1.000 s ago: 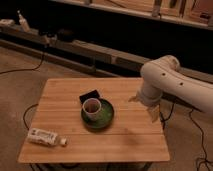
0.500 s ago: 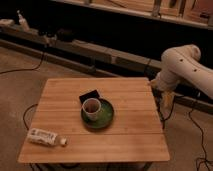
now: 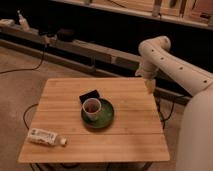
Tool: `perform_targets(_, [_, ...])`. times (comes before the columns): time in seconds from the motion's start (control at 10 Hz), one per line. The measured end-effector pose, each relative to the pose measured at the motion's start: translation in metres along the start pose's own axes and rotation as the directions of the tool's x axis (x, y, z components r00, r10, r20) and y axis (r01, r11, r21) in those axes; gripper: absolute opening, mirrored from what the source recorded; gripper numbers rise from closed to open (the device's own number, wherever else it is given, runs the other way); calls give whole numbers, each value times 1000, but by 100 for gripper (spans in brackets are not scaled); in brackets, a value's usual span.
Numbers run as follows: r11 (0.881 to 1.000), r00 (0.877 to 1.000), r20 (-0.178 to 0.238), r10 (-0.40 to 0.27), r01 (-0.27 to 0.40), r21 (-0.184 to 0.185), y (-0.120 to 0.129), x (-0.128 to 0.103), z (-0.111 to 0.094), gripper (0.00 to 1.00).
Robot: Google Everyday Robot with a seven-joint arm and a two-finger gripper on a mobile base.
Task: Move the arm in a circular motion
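You are seeing the gripper (image 3: pixel 149 86) hanging as a small tan tip at the end of the arm (image 3: pixel 176 67), over the right rear edge of the wooden surface (image 3: pixel 131 141). It is showing as one pale blob, so how wide it is standing is not something you can make out, and it is not visibly holding anything.

The arm is rising straight above the gripper to a rounded bend. From there it is running down and to the right in a thick cream segment dotted with dark spots, into the large pale body at the right border. The arm is therefore lying above and to the right of the gripper, beyond the surface's right side.

Compared with half a second ago, the bend is sitting further left and the tip is now hanging over the rear edge rather than off the right rear corner. A second ago the arm was reaching low across the right part of the surface. Nothing on the surface is shifting.

The last short link is pointing downward, close to vertical. The long link's axis is slanting from lower right to upper left.

Well left of the gripper, a cup (image 3: pixel 92 107) is sitting in a green dish (image 3: pixel 107 118), a dark flat item (image 3: pixel 90 94) is just behind, and a bottle (image 3: pixel 46 136) is lying near the front left.
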Motion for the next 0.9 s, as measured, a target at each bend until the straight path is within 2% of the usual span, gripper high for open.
perform_targets(0.1, [1000,1000,-3,-30,30,5,-16,-17,-1,80])
perform_targets(0.3, [992,992,7,-123,123,24,-37,-67,-8,80])
perform_targets(0.4, [976,977,18,-215,214,39,-40,-105,-14,80])
perform_targets(0.5, [954,953,43,-298,296,48,-31,-139,-20,80])
perform_targets(0.6, [929,926,76,-369,366,58,-16,-167,-25,80])
perform_targets(0.7, [880,868,143,-475,469,77,18,-209,-36,80])
perform_targets(0.8, [836,811,207,-547,540,92,52,-235,-45,80])
perform_targets(0.9, [808,770,252,-586,581,101,78,-247,-50,80])
